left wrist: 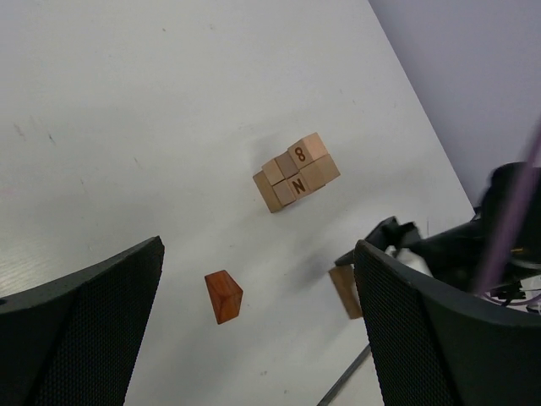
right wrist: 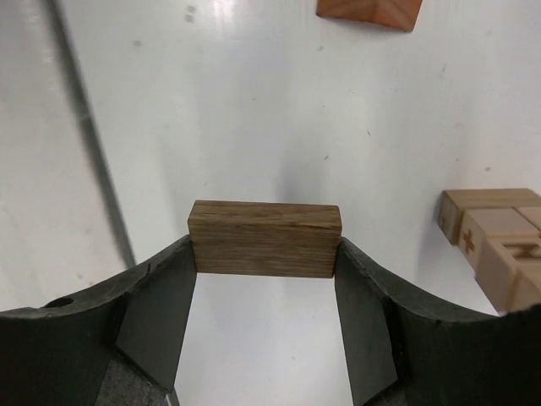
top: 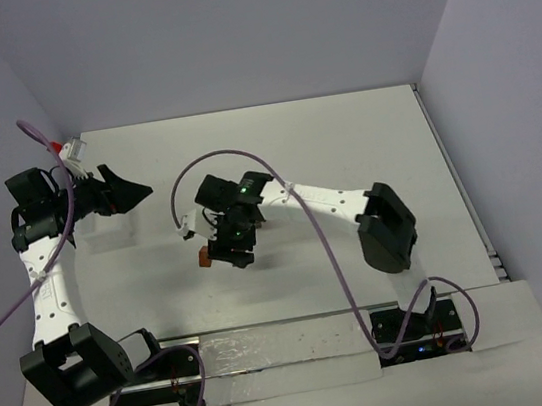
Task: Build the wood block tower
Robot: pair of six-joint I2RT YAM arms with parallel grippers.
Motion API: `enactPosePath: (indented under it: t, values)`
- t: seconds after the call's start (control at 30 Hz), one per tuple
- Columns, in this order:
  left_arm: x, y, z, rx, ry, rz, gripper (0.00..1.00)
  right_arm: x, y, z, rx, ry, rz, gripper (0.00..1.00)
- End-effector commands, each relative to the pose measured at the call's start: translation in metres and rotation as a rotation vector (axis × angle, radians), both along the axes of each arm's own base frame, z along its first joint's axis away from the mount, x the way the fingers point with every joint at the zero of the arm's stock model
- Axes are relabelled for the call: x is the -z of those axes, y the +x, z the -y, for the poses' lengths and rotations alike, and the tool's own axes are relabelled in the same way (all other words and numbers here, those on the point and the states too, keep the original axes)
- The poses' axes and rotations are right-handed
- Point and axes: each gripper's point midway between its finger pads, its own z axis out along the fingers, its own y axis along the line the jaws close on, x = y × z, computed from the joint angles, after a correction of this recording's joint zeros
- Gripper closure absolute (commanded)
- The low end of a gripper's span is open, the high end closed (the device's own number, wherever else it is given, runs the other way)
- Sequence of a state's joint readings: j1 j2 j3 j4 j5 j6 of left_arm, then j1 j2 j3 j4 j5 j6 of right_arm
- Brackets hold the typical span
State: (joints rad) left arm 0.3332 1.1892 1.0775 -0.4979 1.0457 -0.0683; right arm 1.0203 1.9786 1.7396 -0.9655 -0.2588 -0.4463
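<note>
- Your right end effector (right wrist: pixel 265 264) is clenched on a brown block (right wrist: pixel 265 235), a finger pressed to each end. The block's long axis runs straight across from finger to finger.
- The block looks to hang well clear of the worktop (right wrist: pixel 254 101), with a soft shadow under it. I can't be sure of the gap.
- The cluster (right wrist: pixel 499 245) of pale lettered blocks lies just beside the held block, off the right-hand finger in the wrist view. It is the only stacked wood in sight, so I take it as the tower's base.
- The move turns on that sideways offset: you need to shift right toward the cluster, lift over it, and line the block's long axis up with it.
- An orange wedge (right wrist: pixel 369 13) sits farther out, apart from both.
- Your left end effector (left wrist: pixel 260 248) is released, fingers wide, well apart from the cluster (left wrist: pixel 296 173). The right arm is nearer.
</note>
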Motion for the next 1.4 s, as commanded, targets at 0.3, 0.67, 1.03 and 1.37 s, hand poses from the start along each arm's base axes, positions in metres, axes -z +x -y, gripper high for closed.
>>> enactPosePath:
  t: [0.3, 0.67, 1.03, 1.37]
  values:
    - [-0.014, -0.006, 0.007, 0.053, -0.038, 0.042, 0.01, -0.099, 0.048, 0.056, -0.165, 0.06, 0.093, 0.61]
    - [-0.01, -0.005, 0.008, 0.068, -0.049, 0.028, 0.01, -0.091, 0.125, 0.07, -0.195, 0.017, 0.222, 0.64]
    - [-0.006, -0.003, 0.005, 0.063, -0.028, 0.037, 0.01, -0.074, 0.15, 0.056, -0.183, 0.044, 0.23, 0.63]
    - [-0.002, -0.001, 0.005, 0.062, -0.023, 0.032, 0.01, -0.058, 0.16, 0.049, -0.163, 0.027, 0.209, 0.6]
